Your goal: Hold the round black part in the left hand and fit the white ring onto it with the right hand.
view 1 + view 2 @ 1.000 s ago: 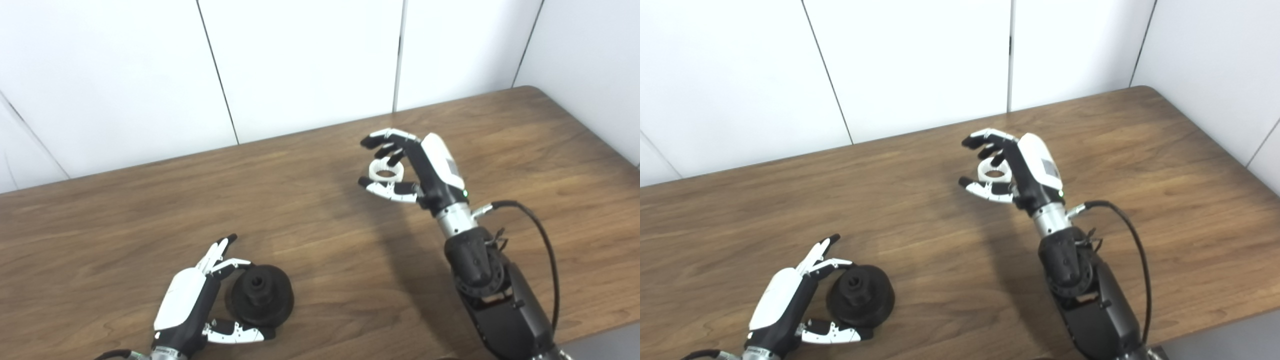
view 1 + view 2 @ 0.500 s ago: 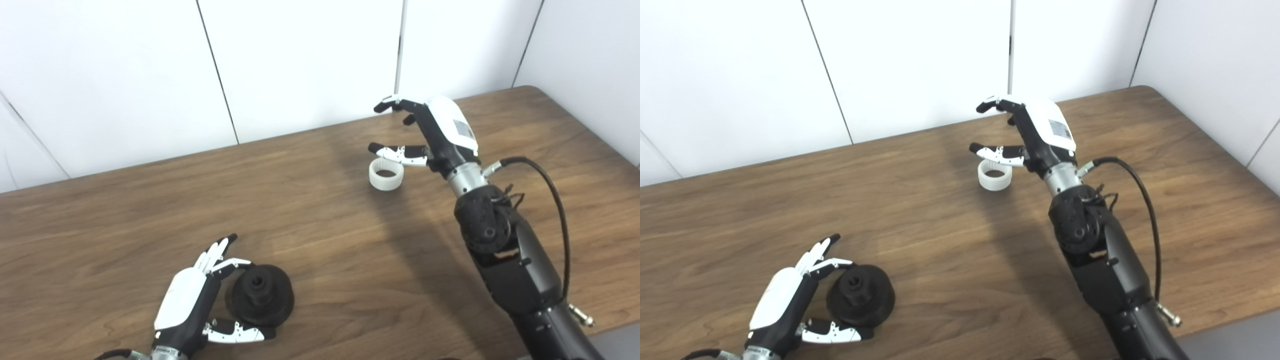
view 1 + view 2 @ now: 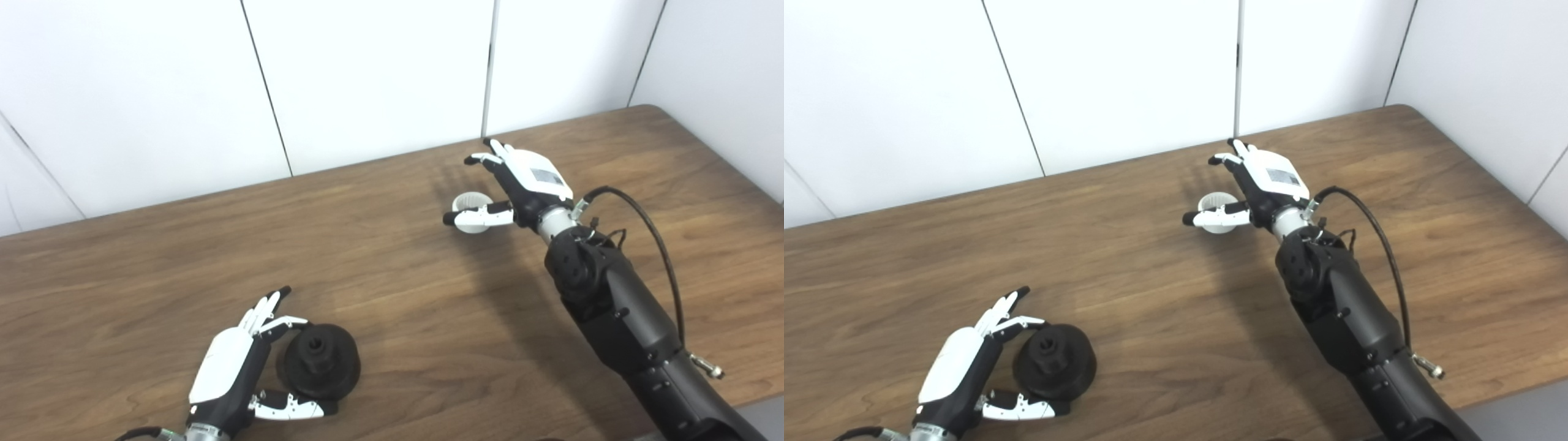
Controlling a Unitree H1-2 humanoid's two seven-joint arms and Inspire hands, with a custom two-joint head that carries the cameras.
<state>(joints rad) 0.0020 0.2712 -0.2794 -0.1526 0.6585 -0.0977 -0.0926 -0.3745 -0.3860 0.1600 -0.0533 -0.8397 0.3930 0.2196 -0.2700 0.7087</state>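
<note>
The black part (image 3: 318, 362) sat on the table (image 3: 153, 263) near the front left, its raised hub with a centre hole facing up. The left hand (image 3: 236, 373) lay beside it on its left, palm toward the part, with fingers (image 3: 266, 309) spread and pointing away from the robot, one of them curling over the part's far left rim and the thumb (image 3: 291, 408) reaching under its near edge. The fingers were apart and cupped loosely around the part; whether they touched it could not be told, and the part rested on the wood rather than in a grip. Well apart, toward the far right of the table, the white ring (image 3: 470, 211) stood on the surface with its opening up. The right hand (image 3: 520, 184) was low over it, just to its right, with its back turned up. Its thumb (image 3: 478, 216) lay across the near side of the ring, and the other fingers (image 3: 490, 153) stretched out beyond the ring's far side, so the ring sat between thumb and fingers. The hand was spread, not closed on the ring. The right arm (image 3: 618, 318) ran back to the lower right corner, a black cable (image 3: 655, 239) looping off its wrist. White wall panels (image 3: 367, 79) stood behind the table.
</note>
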